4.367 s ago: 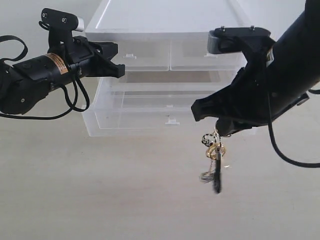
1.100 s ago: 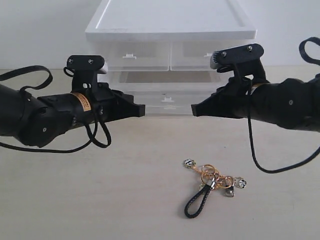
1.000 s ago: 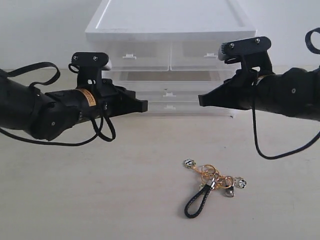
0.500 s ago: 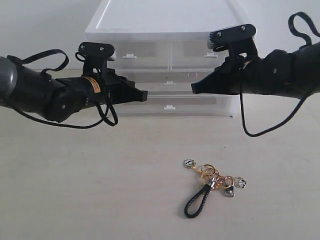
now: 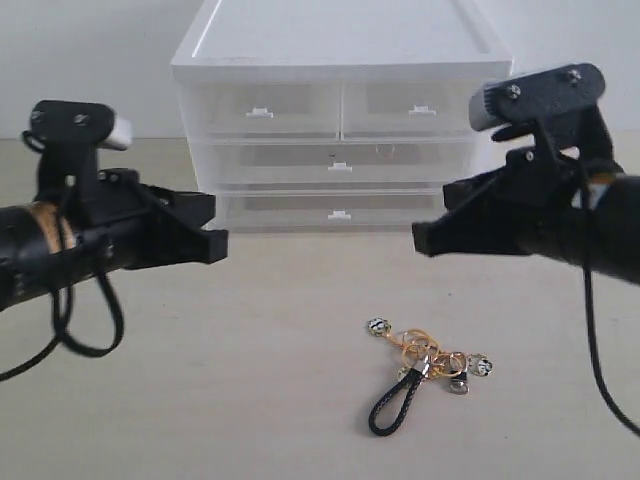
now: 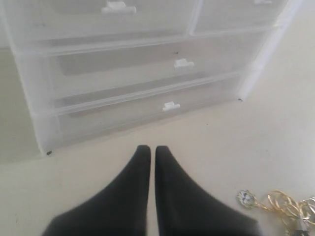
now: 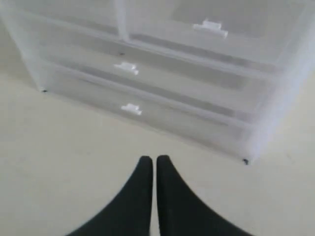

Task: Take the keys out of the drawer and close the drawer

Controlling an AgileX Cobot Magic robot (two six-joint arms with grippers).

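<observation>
Orange label (image 5: 38, 218) on left arm, writing unreadable. Keys (image 5: 425, 368): gold rings, black braided loop, small round charms, lying on table (image 5: 200, 400) before unit (image 5: 340, 40). Drawer (image 5: 340, 160) flush, closed. Left gripper (image 6: 148, 149) and right gripper (image 7: 154, 158) clenched, empty

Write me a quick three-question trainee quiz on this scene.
1. True or false: the keys lie on the table, outside the white unit.
2. Multiple choice: the drawer is A) pulled out, B) pushed in, C) removed.
3. Fill in: the left gripper and the right gripper are both ___, holding nothing.
Key: 1 true; 2 B; 3 shut.
</observation>
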